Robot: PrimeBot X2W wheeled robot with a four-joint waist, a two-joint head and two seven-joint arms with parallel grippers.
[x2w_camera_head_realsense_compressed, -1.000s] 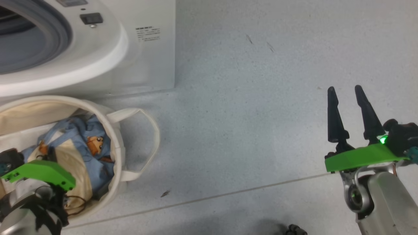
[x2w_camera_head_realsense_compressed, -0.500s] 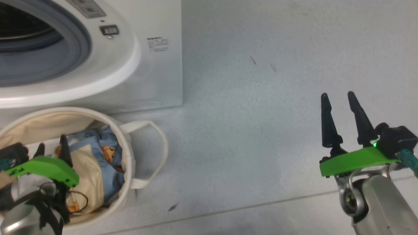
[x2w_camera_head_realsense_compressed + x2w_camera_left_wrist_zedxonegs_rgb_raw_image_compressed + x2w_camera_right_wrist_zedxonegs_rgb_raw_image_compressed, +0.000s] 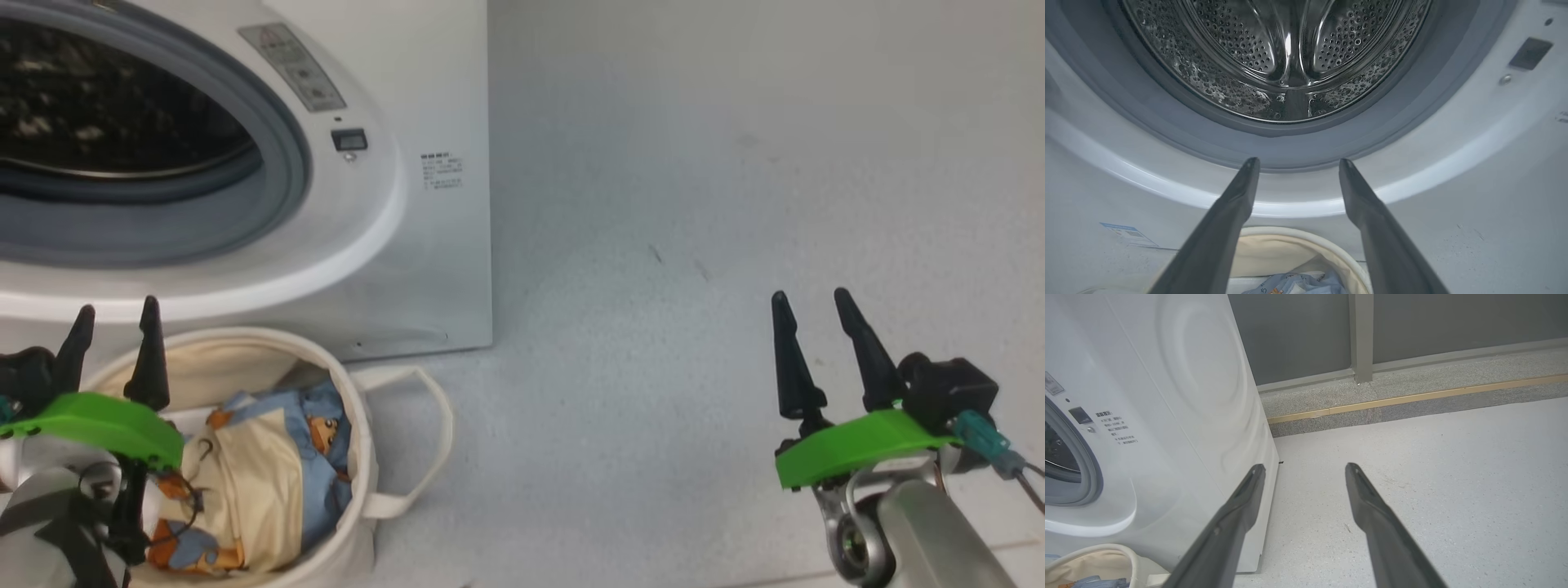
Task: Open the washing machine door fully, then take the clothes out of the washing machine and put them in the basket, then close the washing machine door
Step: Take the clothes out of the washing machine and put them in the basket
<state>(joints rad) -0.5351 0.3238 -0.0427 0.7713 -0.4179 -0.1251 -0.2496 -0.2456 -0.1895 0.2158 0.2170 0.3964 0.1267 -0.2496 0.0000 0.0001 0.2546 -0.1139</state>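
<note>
**Left end effector** (image 3: pixel 116 310): fingers spread, nothing between them. It hangs above the near-left part of the basket (image 3: pixel 245 336), with its fingertips level with the basket's far rim and pointing at the lower front of the washer (image 3: pixel 424 261). In the left wrist view, the white front ring and the grey seal (image 3: pixel 1412 102) lie between the fingertips and the drum (image 3: pixel 1286 53). The drum is perforated steel and open to view.

**Right end effector** (image 3: pixel 810 296): fingers spread, nothing between them. It hangs over bare floor (image 3: pixel 694 204), well apart from the washer and the basket, on the right of the scene. In the right wrist view, its left finger points at the washer's right side.

**Clothes** (image 3: pixel 318 457): light-blue fabric with orange prints, plus cream fabric. They are heaped inside the basket, below its rim.

**Basket**: stands on the floor just in front of the washer, below the round opening. Whether it touches the washer cannot be told. One looped handle (image 3: pixel 437 441) projects to the right.

**Surroundings**:
- A dark latch socket (image 3: pixel 349 140) and a small text label (image 3: pixel 442 171) sit on the washer front, right of the seal.
- Far right of the washer, a stone kerb with a brass strip (image 3: pixel 1412 398) runs along a grey wall (image 3: pixel 1298 330) with a vertical post (image 3: pixel 1360 335).
</note>
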